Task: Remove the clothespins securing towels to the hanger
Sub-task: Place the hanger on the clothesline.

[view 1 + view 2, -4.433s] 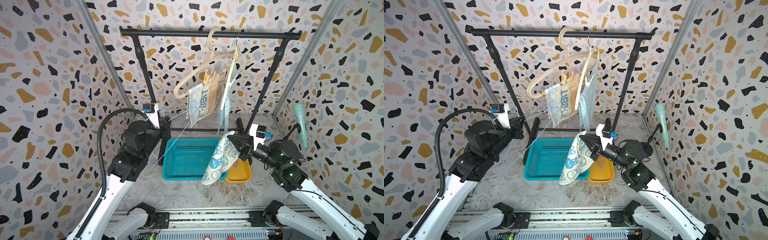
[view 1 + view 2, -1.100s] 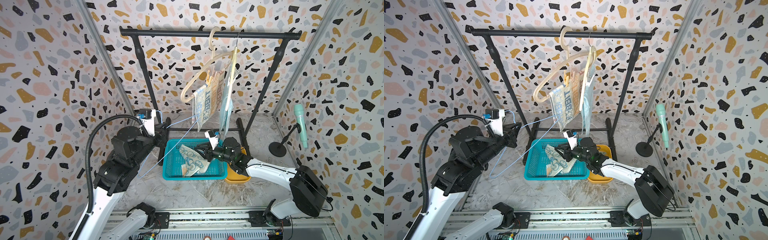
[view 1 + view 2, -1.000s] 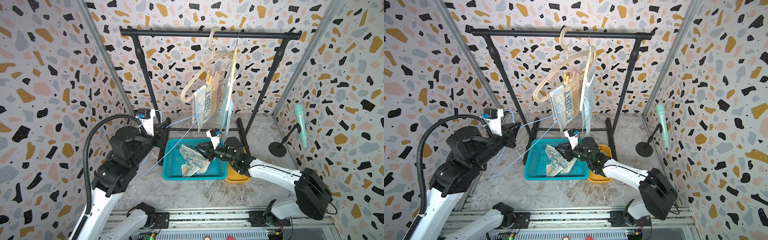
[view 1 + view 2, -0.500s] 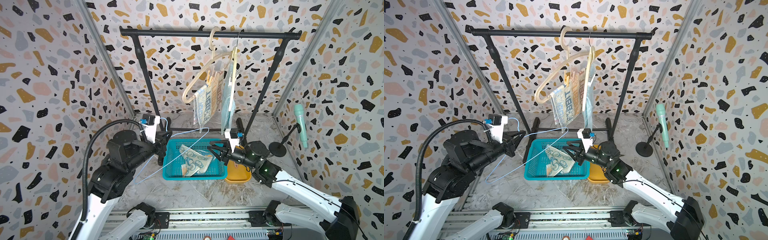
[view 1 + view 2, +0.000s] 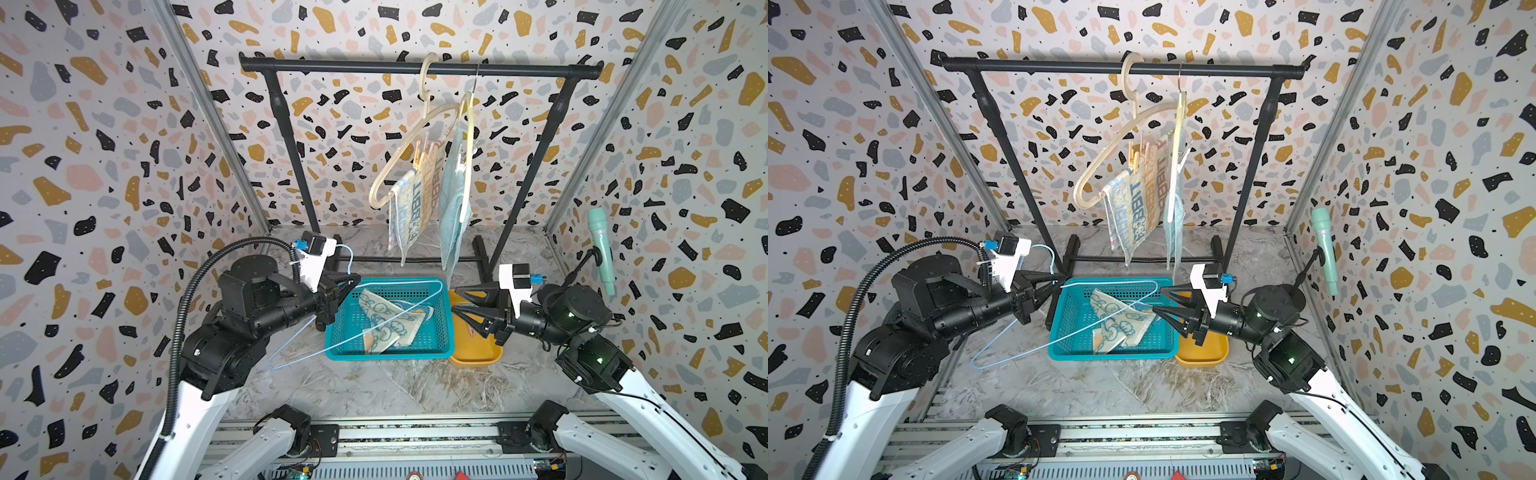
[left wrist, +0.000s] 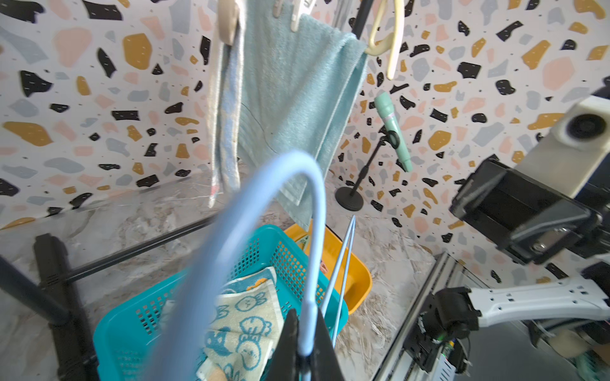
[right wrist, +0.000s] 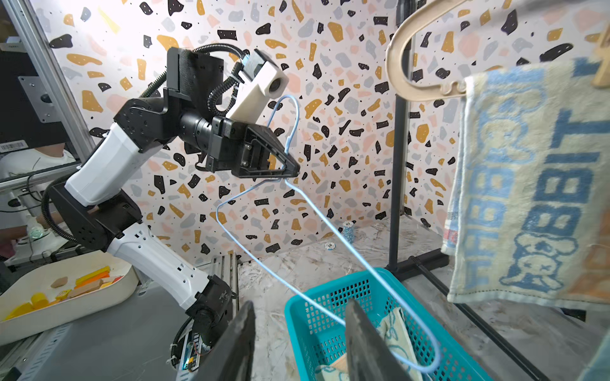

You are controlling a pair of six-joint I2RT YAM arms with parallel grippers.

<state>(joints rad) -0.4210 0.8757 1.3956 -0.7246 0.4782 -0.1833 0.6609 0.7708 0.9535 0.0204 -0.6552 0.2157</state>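
Orange and pink clothespins (image 5: pixel 422 154) (image 5: pixel 1139 151) pin the striped "RABBIT" towel (image 5: pixel 415 203) (image 7: pixel 534 184) to a cream hanger (image 5: pixel 395 170). Beside it, pale clothespins (image 6: pixel 297 15) hold the light-blue terry towel (image 5: pixel 453 203) (image 6: pixel 297 99) on a second hanger (image 5: pixel 468 141). The cream cartoon towel (image 5: pixel 386 322) (image 6: pixel 241 326) lies loose in the teal basket (image 5: pixel 390 355). My left gripper (image 5: pixel 353 289) (image 6: pixel 305 349) is shut on a thin blue wire hanger (image 5: pixel 374 328) slanting over the basket. My right gripper (image 5: pixel 455 301) (image 7: pixel 300 305) stands open and empty at the basket's right side.
A yellow tray (image 5: pixel 478 353) sits right of the basket with something small and pink in it. The black rack (image 5: pixel 415 68) spans the back; its feet flank the basket. A mint microphone (image 5: pixel 600 245) stands on the right. Patterned walls enclose both sides.
My right gripper let go of the cartoon towel in the basket, drew back to the right and opened wider. The left arm moved the wire hanger over the basket.
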